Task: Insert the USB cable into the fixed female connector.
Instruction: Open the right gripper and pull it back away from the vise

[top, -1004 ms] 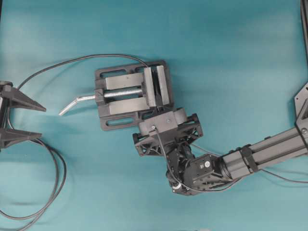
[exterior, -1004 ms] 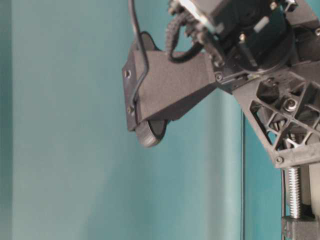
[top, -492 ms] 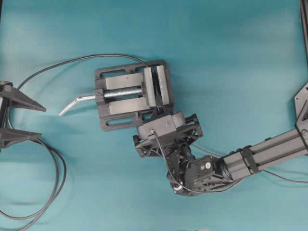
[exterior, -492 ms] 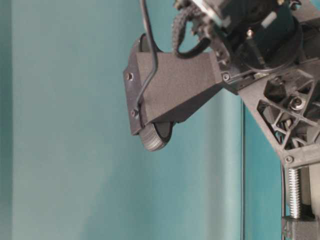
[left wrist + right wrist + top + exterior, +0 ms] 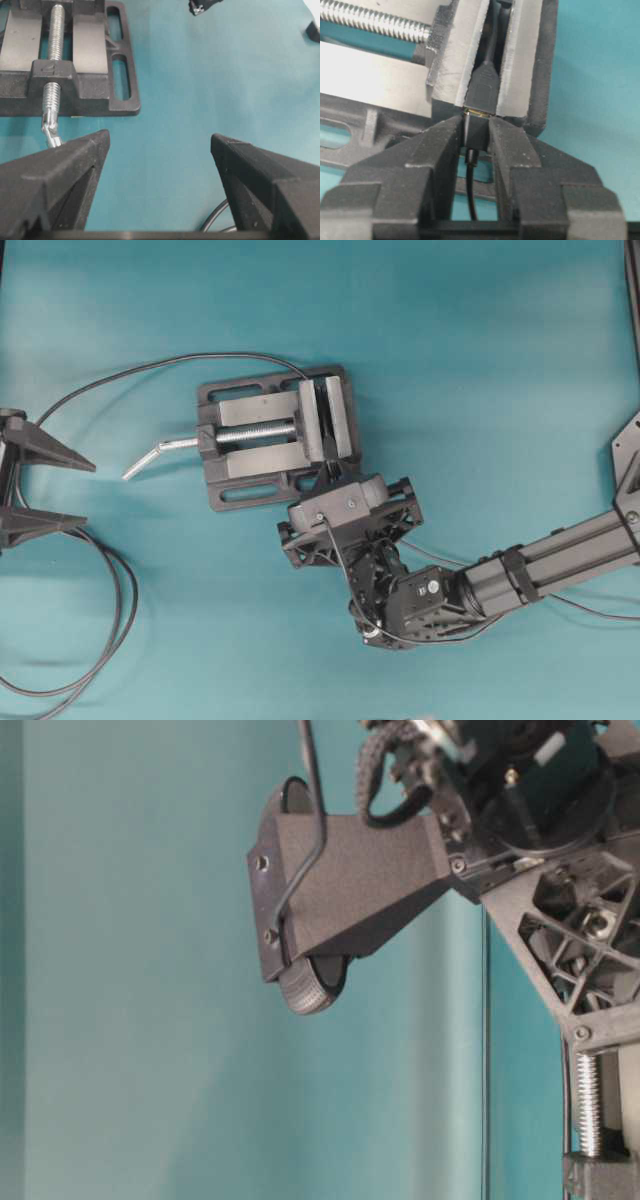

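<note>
Right arm: stretched in from the right edge, the right gripper [image 5: 476,131] turned toward the vise [image 5: 275,435].
Right pincer: fingers set beside the USB cable [image 5: 476,134] plug; a real pinch cannot be told.
Plug: met with the fixed female connector [image 5: 484,90] between the vise cheeks.
Left gripper [image 5: 157,150]: spread wide, nothing held, kept apart near the bent handle [image 5: 155,453].

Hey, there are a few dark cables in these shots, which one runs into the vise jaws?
The thin black cable arching from the left into the grey metal vise; the thicker dark looped cable lies on the mat at lower left.
</note>
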Tool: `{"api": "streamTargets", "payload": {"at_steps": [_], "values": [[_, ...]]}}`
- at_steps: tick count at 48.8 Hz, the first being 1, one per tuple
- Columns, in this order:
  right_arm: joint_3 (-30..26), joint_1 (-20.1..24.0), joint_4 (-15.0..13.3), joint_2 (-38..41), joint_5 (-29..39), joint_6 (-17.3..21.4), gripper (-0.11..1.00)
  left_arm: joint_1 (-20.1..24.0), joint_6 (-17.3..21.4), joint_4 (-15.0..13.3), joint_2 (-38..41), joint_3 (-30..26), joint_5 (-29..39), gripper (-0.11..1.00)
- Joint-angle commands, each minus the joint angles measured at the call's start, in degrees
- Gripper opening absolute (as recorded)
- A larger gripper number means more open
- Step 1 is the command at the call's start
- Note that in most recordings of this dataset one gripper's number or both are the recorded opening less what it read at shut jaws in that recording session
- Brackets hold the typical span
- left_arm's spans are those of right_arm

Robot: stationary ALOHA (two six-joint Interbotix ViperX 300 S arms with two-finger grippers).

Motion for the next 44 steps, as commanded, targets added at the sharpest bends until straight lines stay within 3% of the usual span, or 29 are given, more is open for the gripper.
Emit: {"api": "streamTargets", "payload": {"at_steps": [1,9,44], "values": [[-0.35,0.18,-0.09,-0.97,-0.35,0.09,0.32,0.0,-0.35,0.18,0.53,-0.79,-0.44,0.94],[-0.62,0.79,-0.09,-0.97,-1.05,0.09,0.43,0.0,-0.44,0.18,0.53,-0.79,-0.44,0.94],[-0.62,5.54,0.0,-2.29,-3.78,0.79,0.43,0.09,-0.35,0.18,0.53,-0.79,-0.44,0.94]]}}
